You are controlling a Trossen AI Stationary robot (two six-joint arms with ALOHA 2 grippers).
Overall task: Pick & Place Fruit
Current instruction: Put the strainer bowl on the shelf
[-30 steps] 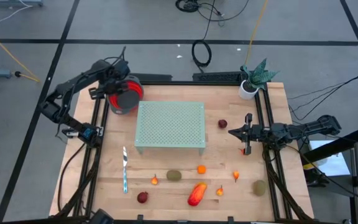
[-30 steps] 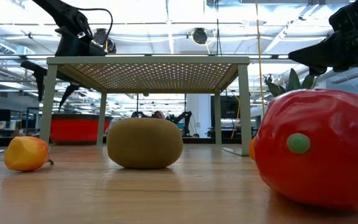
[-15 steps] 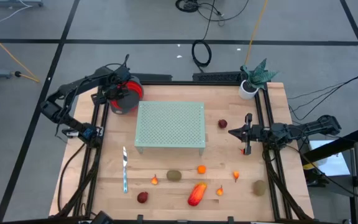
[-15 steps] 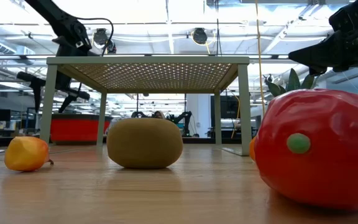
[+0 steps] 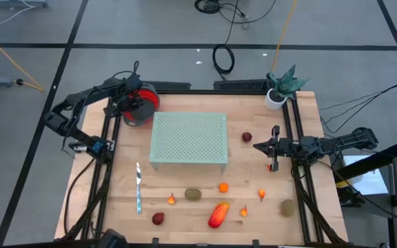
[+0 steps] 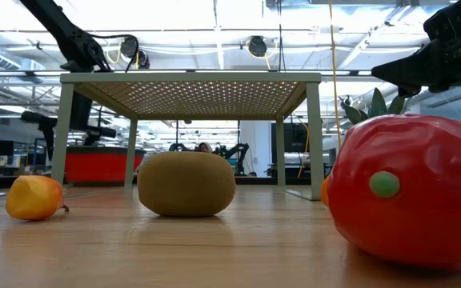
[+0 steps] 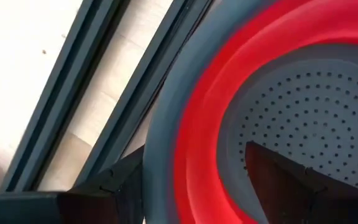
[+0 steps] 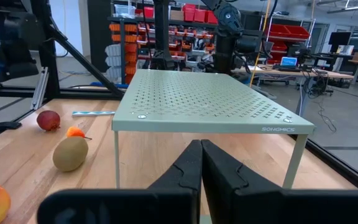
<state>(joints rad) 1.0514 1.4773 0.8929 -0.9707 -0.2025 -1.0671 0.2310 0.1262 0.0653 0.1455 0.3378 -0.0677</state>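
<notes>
Left gripper (image 7: pixel 191 180) straddles the red bowl's (image 7: pixel 194 118) rim, fingers apart (right gripper (image 8: pixel 201 163) shut).

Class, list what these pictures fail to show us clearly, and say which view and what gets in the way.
- Red bowl contents: high view, the left pincer and arm cover it; the left wrist view shows only part of its inside.
- Red-orange fruit: low view, cut off by the edge.
- Small orange pieces: high view, too small to identify.
</notes>
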